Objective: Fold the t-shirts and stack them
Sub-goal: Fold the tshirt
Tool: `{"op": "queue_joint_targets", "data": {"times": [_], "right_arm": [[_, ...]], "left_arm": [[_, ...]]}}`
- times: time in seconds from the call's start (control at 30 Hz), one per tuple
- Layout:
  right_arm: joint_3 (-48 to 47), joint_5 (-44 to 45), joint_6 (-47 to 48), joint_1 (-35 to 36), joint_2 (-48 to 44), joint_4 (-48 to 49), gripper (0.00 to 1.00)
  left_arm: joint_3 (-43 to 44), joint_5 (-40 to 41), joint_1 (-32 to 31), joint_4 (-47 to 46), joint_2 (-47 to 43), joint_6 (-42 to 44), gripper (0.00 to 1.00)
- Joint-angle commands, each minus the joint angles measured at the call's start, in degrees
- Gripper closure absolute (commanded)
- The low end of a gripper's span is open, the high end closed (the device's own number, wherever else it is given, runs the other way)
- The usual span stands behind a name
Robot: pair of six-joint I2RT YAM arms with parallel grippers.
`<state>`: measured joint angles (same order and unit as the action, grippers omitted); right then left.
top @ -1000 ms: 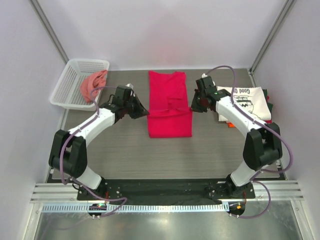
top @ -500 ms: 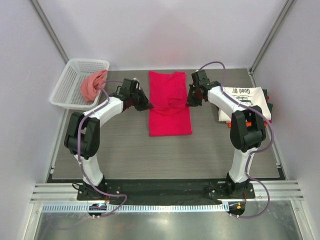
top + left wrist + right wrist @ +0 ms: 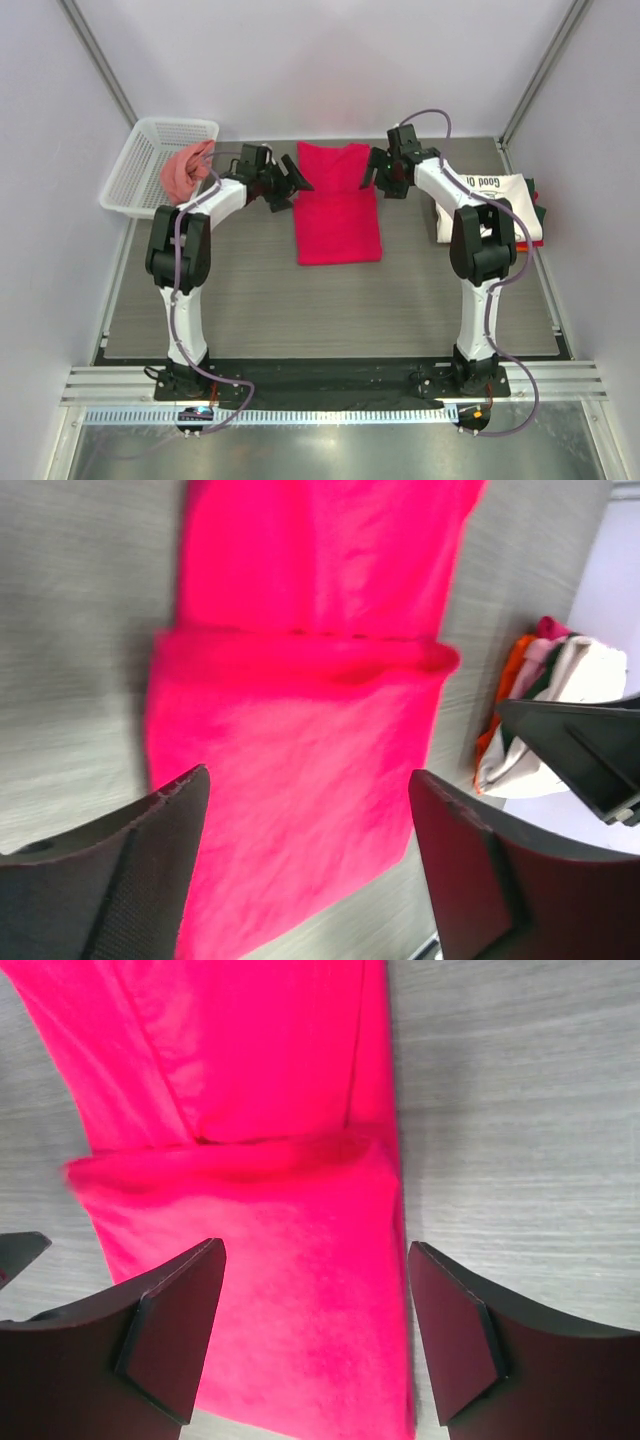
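Note:
A crimson-red t-shirt [image 3: 338, 225] lies folded in a long rectangle at the table's middle, with a crosswise fold line toward its far end. My left gripper [image 3: 297, 180] hovers open at the shirt's left edge and holds nothing. My right gripper [image 3: 374, 172] hovers open at the right edge, also holding nothing. In the left wrist view the left gripper [image 3: 305, 780] frames the red t-shirt [image 3: 300, 680]. The right wrist view has the right gripper [image 3: 315, 1255] spread over the red cloth [image 3: 270, 1090]. A white printed t-shirt [image 3: 495, 200] tops a stack at the right.
A white basket [image 3: 140, 150] at the back left holds a crumpled pinkish-orange shirt [image 3: 183, 170]. The stack of folded shirts [image 3: 540, 695] shows orange and dark layers under the white one. Grey walls close in the table on three sides.
Both arms have moved toward the far end of the red t-shirt. Both grippers, shut at the shirt's sides before, now stand open and have let go of the cloth.

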<state>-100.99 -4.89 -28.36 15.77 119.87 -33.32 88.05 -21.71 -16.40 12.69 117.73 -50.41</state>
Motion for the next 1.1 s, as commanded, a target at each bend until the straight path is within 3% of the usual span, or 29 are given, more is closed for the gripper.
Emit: {"op": "queue_joint_targets", "data": {"times": [0.0, 0.03, 0.2, 0.37, 0.83, 0.93, 1.07], "right_arm": [[5.2, -1.5, 0.5, -0.2, -7.1, 1.2, 0.2], [10.8, -1.4, 0.5, -0.2, -9.2, 2.8, 0.21], [28.7, -4.5, -1.0, -0.2, -22.7, 8.1, 0.32], [40.4, -9.5, -2.7, -0.2, -26.4, 13.3, 0.43], [41.6, -13.0, -2.5, -0.1, -20.7, 18.1, 0.56], [41.3, -13.7, -2.3, 0.0, -19.8, 18.1, 0.68], [42.1, -14.1, -2.3, 0.0, -20.5, 18.4, 0.96]], "left_arm": [[-3.0, -2.1, 0.4, -0.7, -3.6, 1.5, 0.16], [-7.0, -1.5, 0.4, -0.9, -6.8, 2.1, 0.12], [-19.6, -0.3, -1.4, -3.3, -16.2, 2.2, 0.14], [-30.8, 1.5, -4.3, -6.2, -22.8, 1.0, 0.27], [-31.7, 2.2, -5.3, -9.5, -18.3, 0.8, 0.44], [-31.3, 2.3, -5.7, -9.5, -17.1, 0.9, 0.48], [-31.4, 2.7, -6.1, -9.5, -16.6, 1.1, 0.51]]}}
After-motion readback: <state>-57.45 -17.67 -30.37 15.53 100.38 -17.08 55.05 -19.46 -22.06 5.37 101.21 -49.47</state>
